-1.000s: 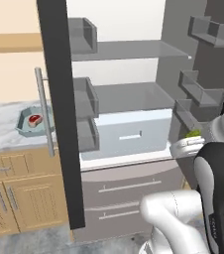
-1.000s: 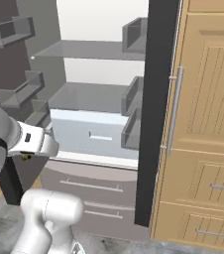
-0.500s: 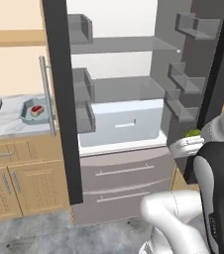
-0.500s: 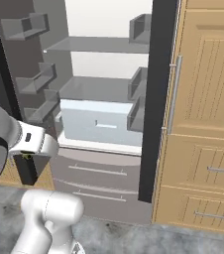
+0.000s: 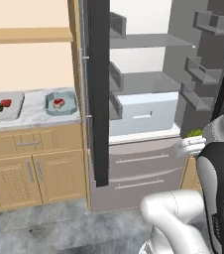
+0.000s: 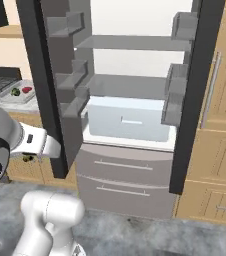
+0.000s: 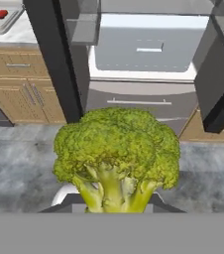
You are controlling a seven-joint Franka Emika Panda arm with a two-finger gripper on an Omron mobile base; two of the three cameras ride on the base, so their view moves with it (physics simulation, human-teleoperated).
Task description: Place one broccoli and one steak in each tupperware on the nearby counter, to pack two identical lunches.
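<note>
Between the claw's [image 7: 115, 206] tips: a broccoli [image 7: 116, 158], clamped by the stalk, head forward. Far ahead, up-left of it on the counter [image 5: 34, 113]: grey tray [image 5: 4, 106] and teal tupperware [image 5: 61, 103] holding steak [image 5: 58, 103].

The whole scene has been shifted rightward in the left base view as the base is driven, not the things. The fridge [image 5: 143, 114] is now seen more to the right, and more of the counter [image 5: 32, 115] has been brought in, with the grey tray [image 5: 5, 106] revealed beside the teal tupperware [image 5: 61, 102].
</note>
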